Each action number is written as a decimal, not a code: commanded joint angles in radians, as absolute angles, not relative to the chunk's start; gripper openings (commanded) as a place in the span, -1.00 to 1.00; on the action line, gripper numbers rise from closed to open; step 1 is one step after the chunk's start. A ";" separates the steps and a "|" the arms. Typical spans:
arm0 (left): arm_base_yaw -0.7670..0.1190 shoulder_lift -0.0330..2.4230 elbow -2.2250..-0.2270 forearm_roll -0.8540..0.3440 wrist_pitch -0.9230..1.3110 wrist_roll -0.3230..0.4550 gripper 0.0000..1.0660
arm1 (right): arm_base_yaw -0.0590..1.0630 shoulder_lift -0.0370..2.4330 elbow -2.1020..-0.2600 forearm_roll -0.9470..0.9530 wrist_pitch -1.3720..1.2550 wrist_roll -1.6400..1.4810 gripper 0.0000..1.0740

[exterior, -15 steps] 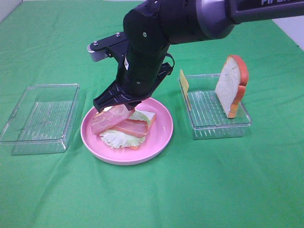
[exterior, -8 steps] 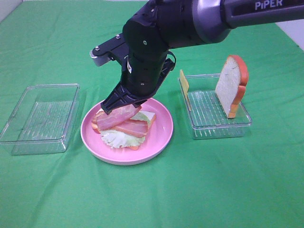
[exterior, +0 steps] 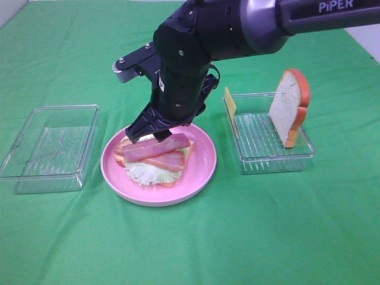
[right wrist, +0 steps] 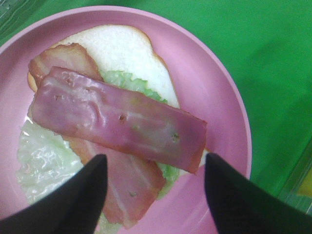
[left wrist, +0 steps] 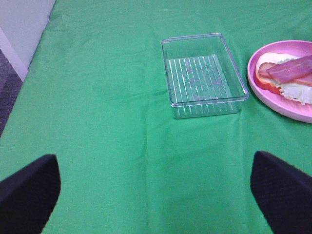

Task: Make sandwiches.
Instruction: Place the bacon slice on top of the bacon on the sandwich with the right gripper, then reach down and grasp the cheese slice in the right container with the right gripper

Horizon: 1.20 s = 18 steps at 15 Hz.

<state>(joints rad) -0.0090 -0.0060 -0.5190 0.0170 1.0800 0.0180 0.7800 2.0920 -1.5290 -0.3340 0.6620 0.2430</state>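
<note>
The partly built sandwich (exterior: 155, 157) lies on the round pink plate (exterior: 205, 160): a white bread slice, pale green lettuce and two pink-red bacon strips, the upper strip (right wrist: 117, 117) lying across the lower one. My right gripper (exterior: 148, 132) hangs just above the stack, open and empty; in the right wrist view its fingertips (right wrist: 83, 195) straddle the stack over the plate (right wrist: 219, 122). My left gripper (left wrist: 156, 204) is open and empty over bare cloth, away from the sandwich (left wrist: 287, 78) and plate (left wrist: 302, 109). It is out of the exterior view.
A clear tray (exterior: 267, 154) to the right of the plate holds an upright bread slice (exterior: 290, 107) and a yellow cheese slice (exterior: 230, 104) leaning on its left wall. An empty clear tray (exterior: 50, 148) stands left of the plate, also in the left wrist view (left wrist: 202, 73). Green cloth covers the table.
The right gripper has let go of the upper bacon strip. The strip hung tilted from the jaws; now it lies flat across the stack.
</note>
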 commanded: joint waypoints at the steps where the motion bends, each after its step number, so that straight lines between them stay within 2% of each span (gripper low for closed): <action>1: -0.008 -0.020 -0.518 0.018 1.075 0.014 0.88 | 0.779 2.067 -1.530 -0.332 0.679 0.265 0.42; 5: -0.008 -0.020 -0.518 0.018 1.075 0.014 0.88 | 0.779 1.972 -1.530 -0.336 0.743 0.301 0.42; 7: -0.008 -0.020 -0.518 0.018 1.075 0.014 0.88 | 0.763 1.924 -1.569 -0.365 0.869 0.355 0.46; 10: -0.008 -0.018 -0.518 0.018 1.075 0.014 0.88 | 0.717 1.922 -1.671 -0.385 1.028 0.355 0.64; 14: -0.008 -0.009 -0.518 0.018 1.075 0.014 0.88 | 0.667 1.922 -1.702 -0.365 1.039 0.341 0.65; 18: -0.008 -0.009 -0.518 0.018 1.075 0.014 0.88 | 0.549 1.924 -1.702 -0.227 0.984 0.308 0.65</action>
